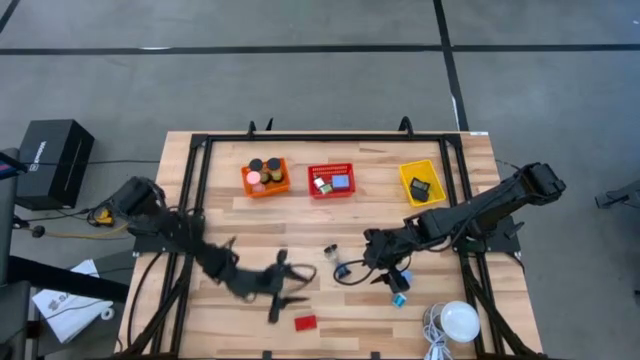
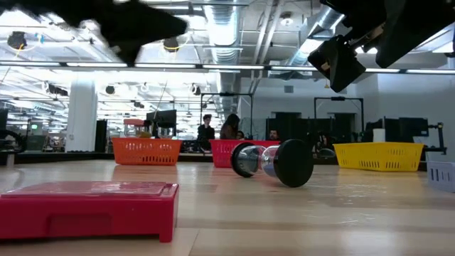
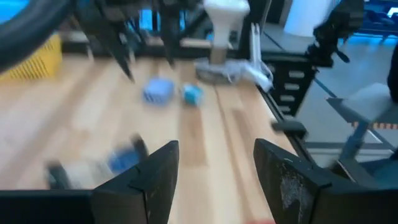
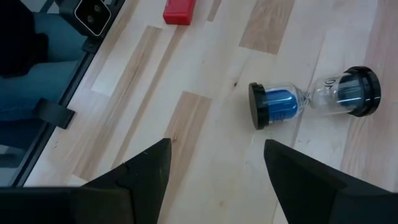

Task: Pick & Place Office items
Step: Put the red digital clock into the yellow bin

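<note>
An hourglass with blue sand and black caps lies on its side at mid-table, also in the right wrist view as the hourglass. A flat red rectangle rests flat near the front edge. Two small blue blocks sit right of the hourglass. My left gripper hovers open just left of the red rectangle, nothing between its fingers. My right gripper hangs open above the table, right of the hourglass, its gap holding nothing.
Along the far side stand an orange basket with dark and tan cylinders, a red basket with small blocks and a yellow basket with black clips. A white dome with a cable sits at the front right.
</note>
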You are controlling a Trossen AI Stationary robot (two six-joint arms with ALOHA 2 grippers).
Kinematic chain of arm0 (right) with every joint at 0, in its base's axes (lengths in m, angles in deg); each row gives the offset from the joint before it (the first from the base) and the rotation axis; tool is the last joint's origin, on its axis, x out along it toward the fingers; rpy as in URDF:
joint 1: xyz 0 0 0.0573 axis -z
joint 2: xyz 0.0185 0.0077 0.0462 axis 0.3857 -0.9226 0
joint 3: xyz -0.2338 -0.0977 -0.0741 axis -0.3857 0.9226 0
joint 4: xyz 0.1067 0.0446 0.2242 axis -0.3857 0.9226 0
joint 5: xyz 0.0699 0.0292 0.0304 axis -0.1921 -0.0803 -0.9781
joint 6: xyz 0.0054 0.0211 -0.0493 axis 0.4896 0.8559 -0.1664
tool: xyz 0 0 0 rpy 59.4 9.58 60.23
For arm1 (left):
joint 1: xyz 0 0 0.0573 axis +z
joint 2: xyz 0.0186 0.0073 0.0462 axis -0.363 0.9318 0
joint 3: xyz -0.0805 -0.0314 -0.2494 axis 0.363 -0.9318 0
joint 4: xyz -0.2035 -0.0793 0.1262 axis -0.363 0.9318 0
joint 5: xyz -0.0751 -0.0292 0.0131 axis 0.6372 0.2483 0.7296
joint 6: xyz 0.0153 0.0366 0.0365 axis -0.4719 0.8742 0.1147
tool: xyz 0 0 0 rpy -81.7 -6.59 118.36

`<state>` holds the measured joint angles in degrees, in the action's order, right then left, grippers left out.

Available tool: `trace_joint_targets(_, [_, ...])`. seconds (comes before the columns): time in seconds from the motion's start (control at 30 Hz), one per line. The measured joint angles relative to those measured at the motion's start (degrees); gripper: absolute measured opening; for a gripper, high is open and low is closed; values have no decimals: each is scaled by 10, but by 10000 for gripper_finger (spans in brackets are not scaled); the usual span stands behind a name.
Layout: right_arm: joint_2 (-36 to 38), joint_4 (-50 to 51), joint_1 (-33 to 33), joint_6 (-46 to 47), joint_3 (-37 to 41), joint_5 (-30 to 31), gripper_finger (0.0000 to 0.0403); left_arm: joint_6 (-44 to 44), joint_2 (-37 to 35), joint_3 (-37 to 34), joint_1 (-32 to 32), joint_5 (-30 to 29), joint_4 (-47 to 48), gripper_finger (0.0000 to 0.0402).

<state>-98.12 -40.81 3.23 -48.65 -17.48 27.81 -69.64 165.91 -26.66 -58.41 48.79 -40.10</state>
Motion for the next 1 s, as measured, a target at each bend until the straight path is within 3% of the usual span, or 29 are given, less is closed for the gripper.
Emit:
trace_joint_targets(0.23, [0, -5, 6, 1, 0, 0, 249, -100, 103, 9, -77, -62, -2, 202])
trace_joint_targets(0.53, [0, -57, 19, -9, 0, 2, 249, -102, 197, 89, -87, -66, -5, 202])
trace_joint_targets(0.7, [0, -74, 41, -9, 0, 2, 249, -92, 196, 94, -90, -59, -5, 202])
trace_joint_targets(0.87, [0, -74, 55, -9, 0, 2, 249, -139, 196, 93, -91, -56, -2, 202])
trace_joint_targets(1.0, [0, -77, 62, -9, 0, 2, 249, -175, 170, 104, -84, -7, 4, 202])
